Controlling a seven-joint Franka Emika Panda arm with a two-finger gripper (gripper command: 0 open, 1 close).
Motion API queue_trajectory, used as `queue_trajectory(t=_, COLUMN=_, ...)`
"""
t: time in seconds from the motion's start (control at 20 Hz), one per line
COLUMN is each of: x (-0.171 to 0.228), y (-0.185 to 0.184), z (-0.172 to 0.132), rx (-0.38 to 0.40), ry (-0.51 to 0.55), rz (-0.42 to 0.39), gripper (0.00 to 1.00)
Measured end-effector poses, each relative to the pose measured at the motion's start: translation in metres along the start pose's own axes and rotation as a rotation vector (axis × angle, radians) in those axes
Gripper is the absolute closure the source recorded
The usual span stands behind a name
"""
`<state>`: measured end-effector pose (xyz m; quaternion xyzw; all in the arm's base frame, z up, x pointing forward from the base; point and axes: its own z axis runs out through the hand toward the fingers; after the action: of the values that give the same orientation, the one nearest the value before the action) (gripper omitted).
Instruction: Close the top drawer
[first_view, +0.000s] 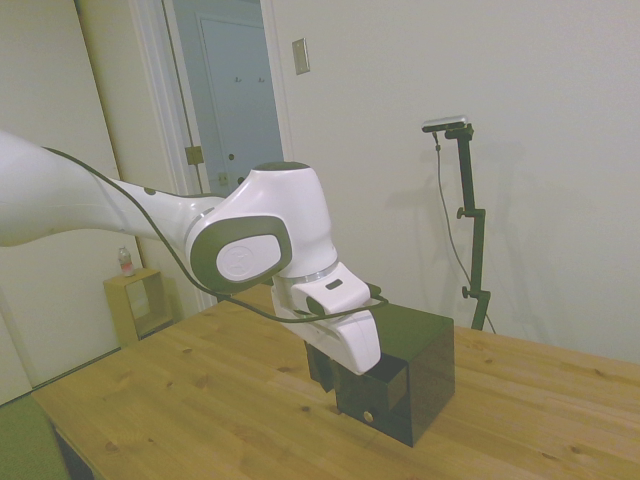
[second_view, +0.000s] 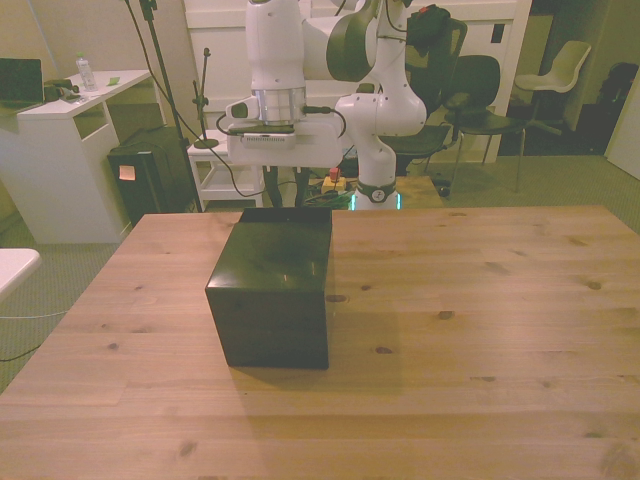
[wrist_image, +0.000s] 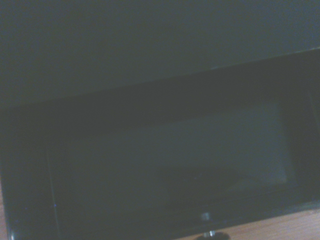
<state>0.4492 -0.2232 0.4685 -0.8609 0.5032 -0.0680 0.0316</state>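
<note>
Top drawer (wrist_image: 165, 165) open, arm's hand (first_view: 322, 368) before cabinet (first_view: 425, 360); hand empty

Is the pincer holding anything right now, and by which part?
It holds nothing. The front view shows the pincer's two fingers apart behind the cabinet; the wrist view only looks into the open top drawer.

cabinet (second_view: 275, 290): glossy black
knob (first_view: 368, 415): brass
arm (first_view: 260, 240): white (grey joint caps)
table (second_view: 480, 330): light wood, dark knots
</note>
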Motion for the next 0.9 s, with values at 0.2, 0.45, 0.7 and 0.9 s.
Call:
queue_trajectory(t=0.2, x=0.002, y=-0.004, z=0.000, rx=-0.001, ry=0.001, rz=-0.004, gripper=1.00)
queue_trajectory(t=0.45, x=0.006, y=-0.012, z=-0.001, rx=0.000, ry=0.005, rz=-0.012, gripper=1.00)
queue_trajectory(t=0.7, x=0.013, y=-0.021, z=-0.002, rx=-0.002, ry=0.009, rz=-0.018, gripper=1.00)
queue_trajectory(t=0.9, x=0.021, y=-0.027, z=-0.005, rx=-0.004, ry=0.014, rz=-0.018, gripper=1.00)
